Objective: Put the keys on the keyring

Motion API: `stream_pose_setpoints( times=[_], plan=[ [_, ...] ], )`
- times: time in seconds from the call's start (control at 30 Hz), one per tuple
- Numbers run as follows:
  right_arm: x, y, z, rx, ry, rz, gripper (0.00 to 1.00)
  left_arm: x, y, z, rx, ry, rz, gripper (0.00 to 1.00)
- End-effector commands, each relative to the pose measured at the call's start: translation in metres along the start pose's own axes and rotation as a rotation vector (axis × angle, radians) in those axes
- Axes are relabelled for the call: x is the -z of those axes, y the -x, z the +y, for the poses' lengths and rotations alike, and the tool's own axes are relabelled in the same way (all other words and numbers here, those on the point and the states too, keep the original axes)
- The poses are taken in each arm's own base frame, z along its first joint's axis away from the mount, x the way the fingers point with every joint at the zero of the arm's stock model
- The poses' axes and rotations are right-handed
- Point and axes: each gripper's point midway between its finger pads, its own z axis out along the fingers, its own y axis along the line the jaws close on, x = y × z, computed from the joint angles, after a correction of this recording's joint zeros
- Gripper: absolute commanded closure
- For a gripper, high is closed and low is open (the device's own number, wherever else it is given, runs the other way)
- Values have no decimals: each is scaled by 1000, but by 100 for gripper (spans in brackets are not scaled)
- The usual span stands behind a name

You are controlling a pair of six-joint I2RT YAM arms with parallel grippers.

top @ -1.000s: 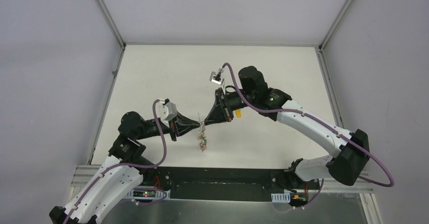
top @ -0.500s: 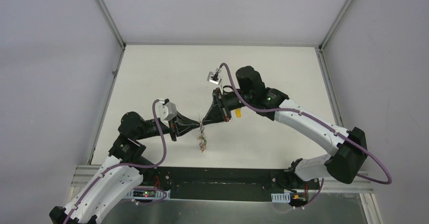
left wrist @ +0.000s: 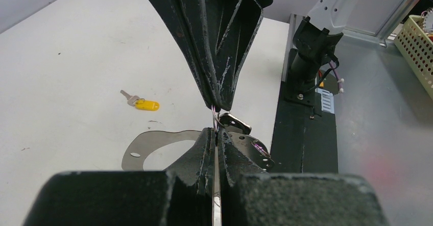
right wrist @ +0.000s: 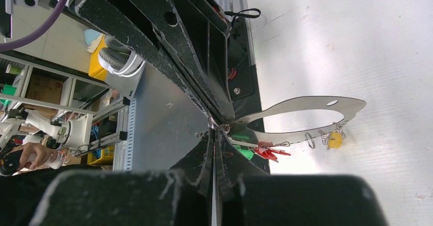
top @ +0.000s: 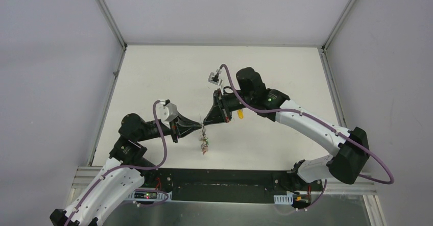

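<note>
My left gripper [top: 201, 128] and right gripper [top: 205, 123] meet tip to tip above the table's middle, both shut on the thin grey keyring [left wrist: 159, 134]. The keyring's loop also shows in the right wrist view [right wrist: 291, 135]. Keys hang from it in a bunch [top: 205, 143], with red tags [right wrist: 269, 152], a green tag [right wrist: 246, 153] and a yellow tag [right wrist: 334, 140]. One more key with a yellow tag [top: 240, 115] lies loose on the table beside the right wrist. It also shows in the left wrist view [left wrist: 145, 105]. In that view my left gripper [left wrist: 216, 132] sits just below the right fingertips [left wrist: 220, 103].
The white table [top: 168, 78] has raised rails at its left and right edges. The black mounting plate [top: 219, 187] runs along the near edge. A mesh basket [left wrist: 419, 42] stands off the table.
The right arm has shifted a little to the left, toward the left gripper. The left arm and the hanging keys have barely moved.
</note>
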Motion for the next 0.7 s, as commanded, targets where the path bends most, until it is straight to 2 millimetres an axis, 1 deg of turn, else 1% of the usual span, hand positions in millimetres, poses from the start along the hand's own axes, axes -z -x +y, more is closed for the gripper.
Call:
stream_pose_setpoints(
  times=[0.0,0.47,0.67],
  plan=[
    [5,23,5,54,-38,-65,100,0,18,-7,-57,-29,-65,100],
    [7,7,-5,55,-81,-28,100,3,25,-2,-55,24,-99,100],
    [8,5,-9,54,-98,-28,100,4,25,-3,-44,27,-104,100]
  ],
)
